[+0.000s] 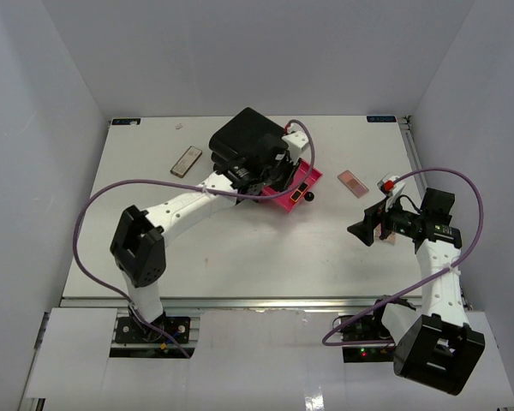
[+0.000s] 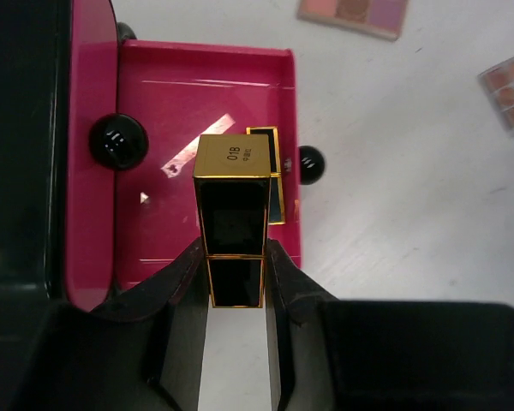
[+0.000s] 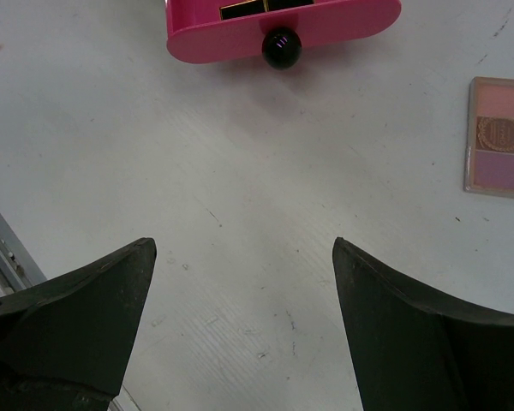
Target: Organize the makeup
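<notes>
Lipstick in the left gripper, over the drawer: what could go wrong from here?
1. The left gripper pinches the lipstick only at one end, so it may pivot or slip.
2. Dropped here, it might land on the second lipstick already in the drawer, or bounce over the drawer's nearby front wall.

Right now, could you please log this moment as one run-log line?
left gripper: shut on black-and-gold square lipstick tube, over open pink drawer | right gripper: open, empty, above white table
</notes>
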Tool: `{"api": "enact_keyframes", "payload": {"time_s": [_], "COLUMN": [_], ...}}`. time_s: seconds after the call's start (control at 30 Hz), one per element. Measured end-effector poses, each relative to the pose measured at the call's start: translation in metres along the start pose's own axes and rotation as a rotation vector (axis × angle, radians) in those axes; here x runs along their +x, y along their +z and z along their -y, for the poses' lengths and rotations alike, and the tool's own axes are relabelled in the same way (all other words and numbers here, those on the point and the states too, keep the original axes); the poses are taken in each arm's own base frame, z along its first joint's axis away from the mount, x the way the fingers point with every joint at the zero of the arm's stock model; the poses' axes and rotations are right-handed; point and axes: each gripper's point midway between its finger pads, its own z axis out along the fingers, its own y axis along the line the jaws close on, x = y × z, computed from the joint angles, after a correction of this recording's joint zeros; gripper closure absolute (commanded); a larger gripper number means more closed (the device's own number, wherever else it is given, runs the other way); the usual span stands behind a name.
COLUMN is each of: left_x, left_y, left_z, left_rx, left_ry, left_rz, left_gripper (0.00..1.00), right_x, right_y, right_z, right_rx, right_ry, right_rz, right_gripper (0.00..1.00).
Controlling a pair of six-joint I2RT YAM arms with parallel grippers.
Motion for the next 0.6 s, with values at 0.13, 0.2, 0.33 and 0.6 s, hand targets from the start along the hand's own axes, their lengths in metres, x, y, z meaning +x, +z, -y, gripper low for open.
{"api": "enact_keyframes", "payload": {"time_s": [0.13, 0.2, 0.33, 0.6], "left_x": [0.005, 0.011, 0.023, 0.033], "left_y": [0.035, 0.048, 0.064, 0.074], "left_z": [-0.014, -0.019, -0.026, -0.026], "left_rx": [-0.06, -0.082, -0.118, -0.166], "left_ry": [0.118, 0.155, 0.211, 0.267], "left_rz": [-0.056, -0.085, -0.135, -0.176], "left_gripper": [0.96, 0.89, 0.78, 0.35], "right_x": [0.001, 0.001, 0.002, 0.001], "right_y": [0.0, 0.0, 0.0, 0.0], "right_z": [0.001, 0.001, 0.002, 0.003], "right_rx": [0.001, 0.001, 0.002, 0.007], "right_ry": [0.008, 0.01, 0.015, 0.013], "right_rz": [-0.001, -0.001, -0.003, 0.0], "right_gripper": [0.1, 0.1, 0.1, 0.1]}}
